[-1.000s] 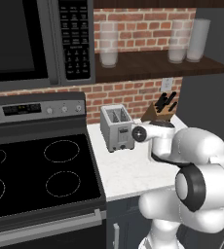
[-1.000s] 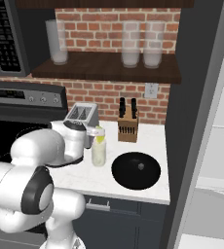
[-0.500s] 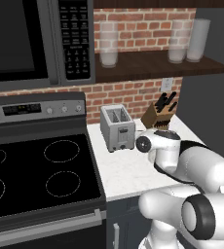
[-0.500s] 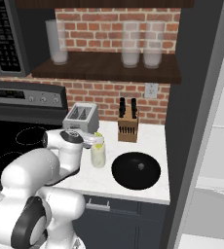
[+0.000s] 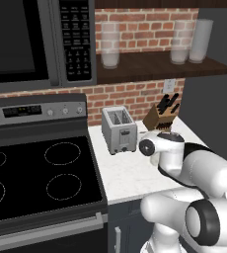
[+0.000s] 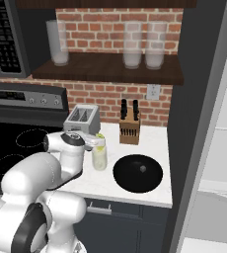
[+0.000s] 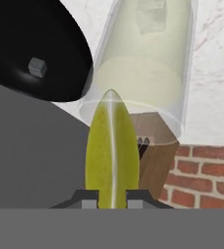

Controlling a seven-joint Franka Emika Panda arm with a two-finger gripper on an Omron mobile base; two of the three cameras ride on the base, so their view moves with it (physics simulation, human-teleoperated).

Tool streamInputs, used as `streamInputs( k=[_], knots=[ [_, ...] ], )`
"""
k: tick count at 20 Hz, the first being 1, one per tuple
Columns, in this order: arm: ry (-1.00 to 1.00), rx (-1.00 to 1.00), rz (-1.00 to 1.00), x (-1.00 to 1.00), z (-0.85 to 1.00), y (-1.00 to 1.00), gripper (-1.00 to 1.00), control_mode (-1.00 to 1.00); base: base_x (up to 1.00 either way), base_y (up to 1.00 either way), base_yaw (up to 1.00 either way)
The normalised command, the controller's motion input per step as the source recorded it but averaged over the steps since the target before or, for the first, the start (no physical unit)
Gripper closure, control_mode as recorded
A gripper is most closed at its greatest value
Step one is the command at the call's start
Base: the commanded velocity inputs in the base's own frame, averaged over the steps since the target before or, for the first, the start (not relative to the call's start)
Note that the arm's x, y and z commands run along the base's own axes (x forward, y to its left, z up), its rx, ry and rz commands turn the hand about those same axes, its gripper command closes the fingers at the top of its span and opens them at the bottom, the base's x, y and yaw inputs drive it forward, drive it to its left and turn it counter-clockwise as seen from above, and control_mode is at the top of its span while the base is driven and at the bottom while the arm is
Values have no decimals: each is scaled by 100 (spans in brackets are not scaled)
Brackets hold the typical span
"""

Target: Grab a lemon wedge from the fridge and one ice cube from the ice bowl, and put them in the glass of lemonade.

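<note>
On the bench in the left base view, my arm hides the glass beside the toaster (image 5: 119, 130). From the right, the glass of lemonade (image 6: 99, 157) stands just beside the ice bowl (image 6: 137, 173). Through the hand view, my tool (image 7: 111, 198) pinches the lemon wedge (image 7: 111, 151) over the glass; it looks light, slick, soft, best held by its flat sides.

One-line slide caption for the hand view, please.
Fingers pinch the lemon wedge near the lemonade glass's rim, ice bowl alongside.
</note>
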Motion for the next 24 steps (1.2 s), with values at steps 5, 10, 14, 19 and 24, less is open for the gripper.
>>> streamInputs(
  k=[5, 10, 14, 19, 24],
  knots=[
    [-3, -1, 0, -2, 0, 15, -100, -100, 0, 0, 0],
    [-1, -1, 0, -1, 0, 15, -100, -100, 0, 0, 0],
    [-1, 0, 0, 0, 1, 5, -100, -100, 0, 0, 0],
    [-5, 0, 0, -30, 20, 2, -100, -100, 0, 0, 0],
    [-6, 0, 0, -73, 26, 11, -100, -100, 0, 0, 0]
  ],
)
